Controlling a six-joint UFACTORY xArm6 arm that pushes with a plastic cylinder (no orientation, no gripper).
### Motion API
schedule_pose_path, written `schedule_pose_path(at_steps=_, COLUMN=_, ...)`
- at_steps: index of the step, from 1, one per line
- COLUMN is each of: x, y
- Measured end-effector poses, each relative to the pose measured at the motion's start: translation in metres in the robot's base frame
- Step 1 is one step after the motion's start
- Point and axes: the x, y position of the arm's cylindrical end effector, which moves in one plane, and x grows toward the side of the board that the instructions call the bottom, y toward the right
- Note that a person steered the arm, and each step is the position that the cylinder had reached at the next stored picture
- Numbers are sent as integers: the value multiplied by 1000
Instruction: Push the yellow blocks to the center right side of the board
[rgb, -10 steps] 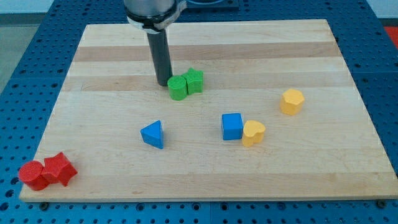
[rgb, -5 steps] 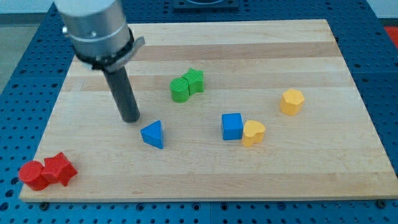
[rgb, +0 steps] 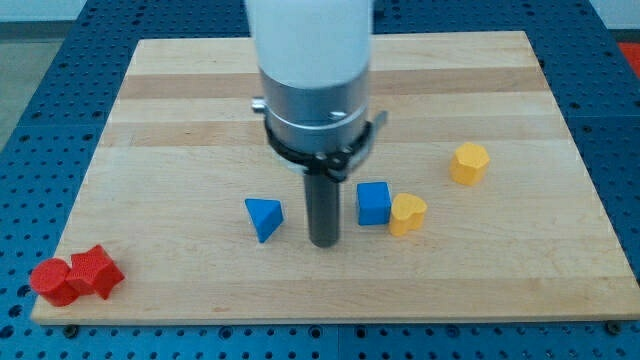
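Observation:
A yellow heart-shaped block (rgb: 407, 214) lies right of centre, touching the right side of a blue cube (rgb: 373, 203). A yellow hexagonal block (rgb: 469, 163) sits further to the view's right, a little higher. My tip (rgb: 322, 243) stands on the board between a blue triangular block (rgb: 264, 217) on its left and the blue cube on its right, touching neither. The yellow heart is a short way to the right of my tip, beyond the blue cube.
Two red blocks (rgb: 75, 277) sit together at the board's bottom left corner. The arm's wide body (rgb: 314, 70) covers the board's upper middle and hides the green blocks seen there earlier.
My tip moved from beside the green blocks down to the left, then right to between the blue blocks. The blue triangle has shifted a little right and turned. The yellow blocks have not moved.

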Motion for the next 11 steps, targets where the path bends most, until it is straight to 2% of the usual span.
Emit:
schedule_pose_path(at_steps=1, x=9, y=47)
schedule_pose_path(at_steps=2, x=-24, y=101)
schedule_pose_path(at_steps=3, x=-57, y=120)
schedule_pose_path(at_steps=5, x=-17, y=114)
schedule_pose_path(at_steps=6, x=-22, y=87)
schedule_pose_path(at_steps=7, x=-39, y=72)
schedule_pose_path(at_steps=8, x=-62, y=86)
schedule_pose_path(at_steps=9, x=-100, y=125)
schedule_pose_path(at_steps=10, x=-120, y=146)
schedule_pose_path(at_steps=11, x=-111, y=147)
